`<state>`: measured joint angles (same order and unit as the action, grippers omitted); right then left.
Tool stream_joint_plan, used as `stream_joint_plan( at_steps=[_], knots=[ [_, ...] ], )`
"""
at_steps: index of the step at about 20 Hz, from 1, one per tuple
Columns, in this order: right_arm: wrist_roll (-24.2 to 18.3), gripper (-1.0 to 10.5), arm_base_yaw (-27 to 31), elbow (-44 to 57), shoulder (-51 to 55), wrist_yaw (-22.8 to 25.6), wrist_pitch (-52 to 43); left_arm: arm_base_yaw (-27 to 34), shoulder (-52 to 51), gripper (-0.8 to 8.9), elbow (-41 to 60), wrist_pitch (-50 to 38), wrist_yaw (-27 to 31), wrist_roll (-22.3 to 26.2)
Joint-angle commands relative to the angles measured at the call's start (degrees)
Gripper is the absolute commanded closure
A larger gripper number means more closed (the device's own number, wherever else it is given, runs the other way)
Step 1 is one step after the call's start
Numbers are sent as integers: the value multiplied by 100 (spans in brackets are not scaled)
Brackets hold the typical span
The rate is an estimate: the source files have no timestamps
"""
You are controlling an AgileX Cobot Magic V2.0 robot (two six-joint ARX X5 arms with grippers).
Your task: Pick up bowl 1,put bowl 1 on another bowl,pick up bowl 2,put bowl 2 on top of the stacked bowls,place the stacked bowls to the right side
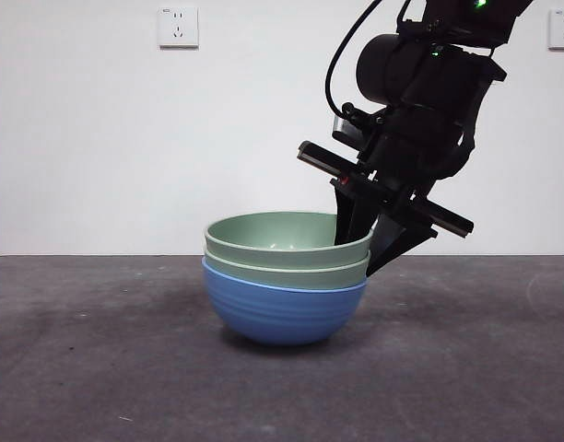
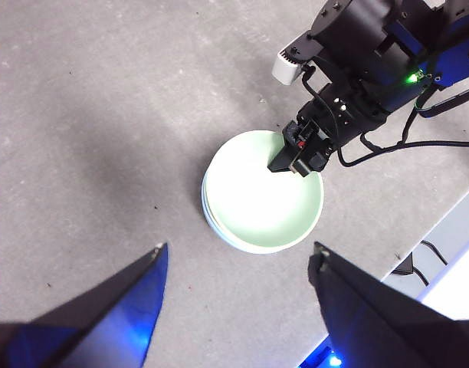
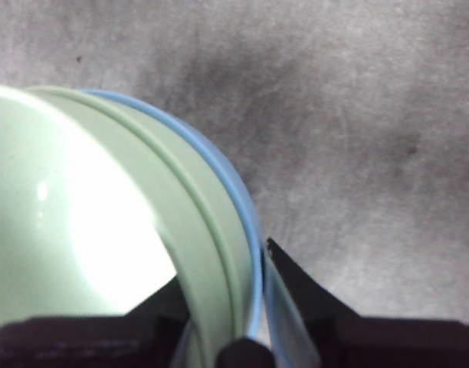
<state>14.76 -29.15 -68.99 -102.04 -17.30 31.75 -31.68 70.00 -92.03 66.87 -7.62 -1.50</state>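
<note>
While nothing much else is on the table, here's the rundown:

Stack: the stacked bowls [image 1: 286, 281] sit on the grey table [image 1: 98, 368] about mid-table in the front view, two pale green bowls nested in the blue bowl [image 1: 282, 313], all three rims showing one above the other.

Right gripper: right gripper [image 1: 370, 241] comes in from the upper right of the front view, tilted, with one jaw inside the top green bowl and the other outside the wall. Its wrist view shows the jaws pinched on the rims of the stack, so it's clamped on that side of the bowls.

Left gripper: left gripper [image 2: 238, 264] hangs high above the table, jaws spread wide apart and holding nothing, with the stack visible between them far below.

Wall: white, with two sockets [image 1: 178, 27] up high.
</note>
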Motion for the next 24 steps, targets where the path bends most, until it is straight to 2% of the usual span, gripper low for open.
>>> stream_joint_plan(
  at_steps=[1, 6, 13, 17, 22, 24],
  knots=[
    [-101, 963, -11, 13, 184, -94, -9, -17, -7, 498, 2, 4, 11, 48],
    [-179, 963, 330, 11, 885, -59, -15, -17, -7, 498, 2, -44, 9, 55],
    [-404, 963, 1762, 13, 1075, -33, 57, -17, -7, 498, 2, -44, 9, 66],
    [-435, 963, 2358, 13, 872, -35, 24, -17, -7, 498, 2, -103, 7, 63],
    [-527, 963, 2544, 13, 315, 17, 2, -17, -7, 498, 2, -101, 7, 44],
    [-590, 963, 2562, 13, 166, 179, 11, -17, -7, 498, 2, -70, 7, 44]
  ],
)
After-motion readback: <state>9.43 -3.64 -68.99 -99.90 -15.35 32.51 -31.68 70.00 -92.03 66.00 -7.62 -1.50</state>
